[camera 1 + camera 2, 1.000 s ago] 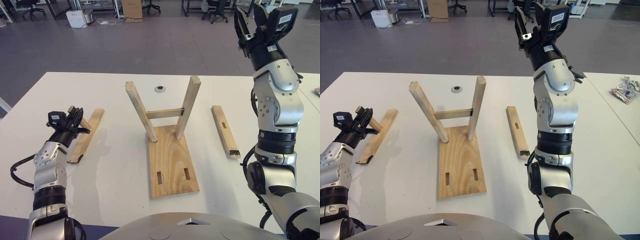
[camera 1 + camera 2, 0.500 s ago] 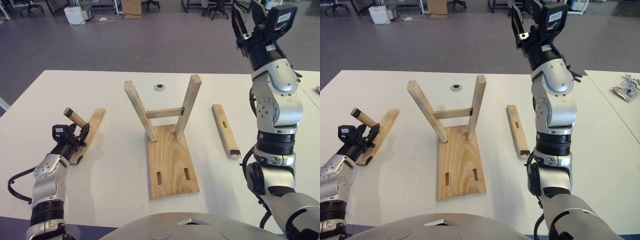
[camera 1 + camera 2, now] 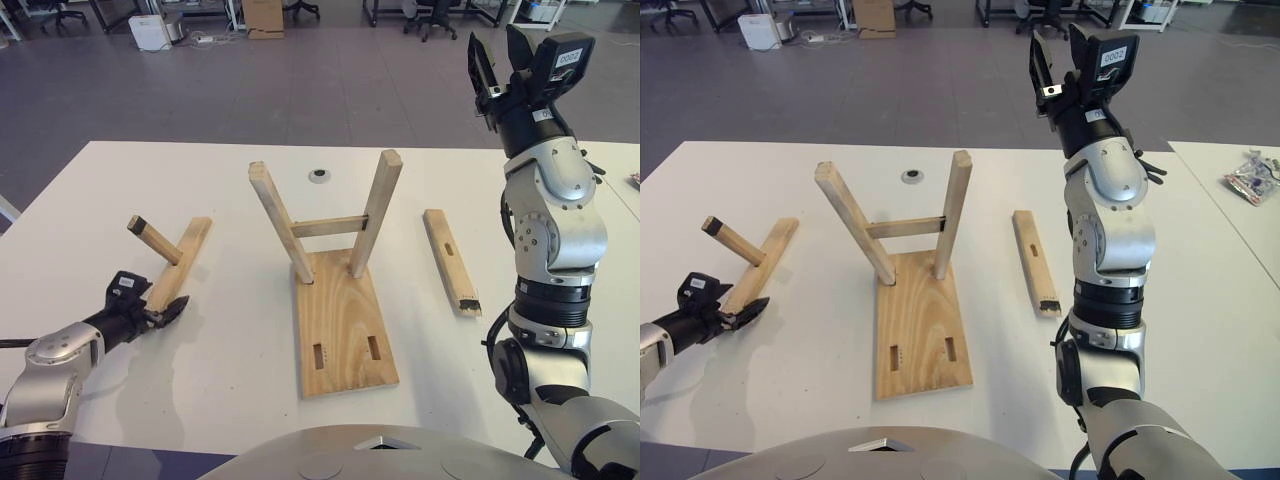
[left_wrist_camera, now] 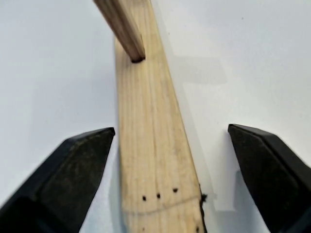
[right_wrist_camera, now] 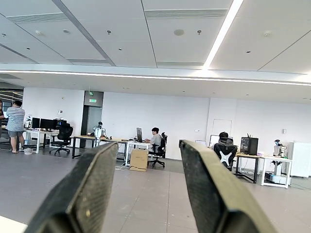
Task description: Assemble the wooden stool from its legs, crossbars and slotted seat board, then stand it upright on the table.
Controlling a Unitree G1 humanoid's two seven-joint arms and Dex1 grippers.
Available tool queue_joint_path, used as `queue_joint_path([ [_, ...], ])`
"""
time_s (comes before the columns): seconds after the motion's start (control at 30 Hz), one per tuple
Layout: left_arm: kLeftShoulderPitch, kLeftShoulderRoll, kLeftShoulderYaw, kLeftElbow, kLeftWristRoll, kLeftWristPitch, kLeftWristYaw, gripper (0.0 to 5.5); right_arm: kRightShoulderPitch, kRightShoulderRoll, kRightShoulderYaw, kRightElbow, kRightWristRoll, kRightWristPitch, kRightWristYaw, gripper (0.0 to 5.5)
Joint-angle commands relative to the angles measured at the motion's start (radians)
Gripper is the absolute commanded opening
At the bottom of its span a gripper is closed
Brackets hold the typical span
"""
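1. A white table (image 3: 230,380) stands in an open office hall with a grey floor, desks and chairs far behind. Clock directions are read from the seat board, with 12 o'clock pointing away from the robot.
2. The seat board (image 3: 345,325) lies flat at mid-table, with two empty slots (image 3: 372,348) at its 6 o'clock end.
3. Two standing legs (image 3: 280,225) rise from its 12 o'clock end, leaning apart, and a crossbar (image 3: 328,227) joins them.
4. A loose leg (image 3: 450,262) lies flat at 3 o'clock, apart from the board.
5. A second loose leg (image 3: 178,265) lies flat at 9 o'clock, and a short crossbar (image 3: 153,239) juts up from its far half.
6. A small round disc (image 3: 318,177) sits at 12 o'clock, beyond the standing legs.
7. The left gripper (image 3: 168,312) is low over the table at 8 o'clock, at the second loose leg's near end. Its fingers (image 4: 73,179) are spread wide with the wood between them, not closed on it.
8. The right gripper (image 3: 500,55) is held high above the table at 2 o'clock. It points upward, fingers (image 5: 82,194) apart, holding nothing.
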Motion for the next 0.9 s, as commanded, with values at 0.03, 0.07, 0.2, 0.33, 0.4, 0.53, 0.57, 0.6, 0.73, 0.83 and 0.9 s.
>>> queue_joint_path([
  [0.03,0.017,0.017,0.005,0.036,0.037,0.083,0.038,3.83,0.006,0.003,-0.002,-0.005,0.0,0.016,-0.002,2.33],
  [0.07,0.019,0.019,0.007,0.039,0.036,0.085,0.036,3.68,0.006,0.003,-0.002,-0.005,0.0,0.017,-0.003,2.33],
  [0.2,0.002,0.015,-0.025,0.058,0.049,0.07,0.029,2.96,0.009,0.007,0.001,-0.005,-0.001,0.018,-0.005,2.33],
  [0.33,-0.017,0.015,-0.06,0.05,0.045,0.049,0.004,2.36,0.007,0.011,0.002,-0.001,0.004,0.017,-0.003,2.33],
  [0.4,-0.027,0.011,-0.063,0.044,0.038,0.044,-0.001,2.1,0.004,0.015,0.001,0.003,0.008,0.014,0.002,2.33],
  [0.53,-0.079,0.008,-0.04,0.051,0.02,0.038,0.001,2.09,-0.001,0.015,0.001,0.012,0.013,0.011,0.012,2.33],
  [0.57,-0.091,0.01,-0.034,0.058,0.02,0.034,0.001,2.08,-0.003,0.016,0.001,0.014,0.013,0.01,0.014,2.33],
  [0.6,-0.12,0.005,-0.006,0.061,-0.006,0.033,0.0,2.08,-0.006,0.016,0.0,0.018,0.014,0.008,0.017,2.33],
  [0.73,-0.29,0.011,0.117,0.055,-0.13,0.061,0.002,2.03,-0.029,0.015,-0.017,0.03,0.037,0.011,0.026,2.33],
  [0.83,-0.438,0.038,0.194,0.033,-0.22,0.106,0.02,2.03,-0.052,0.015,-0.031,0.043,0.06,0.018,0.024,2.33],
  [0.9,-0.521,0.051,0.217,0.003,-0.269,0.145,0.032,2.03,-0.069,0.015,-0.039,0.055,0.073,0.022,0.023,2.33],
])
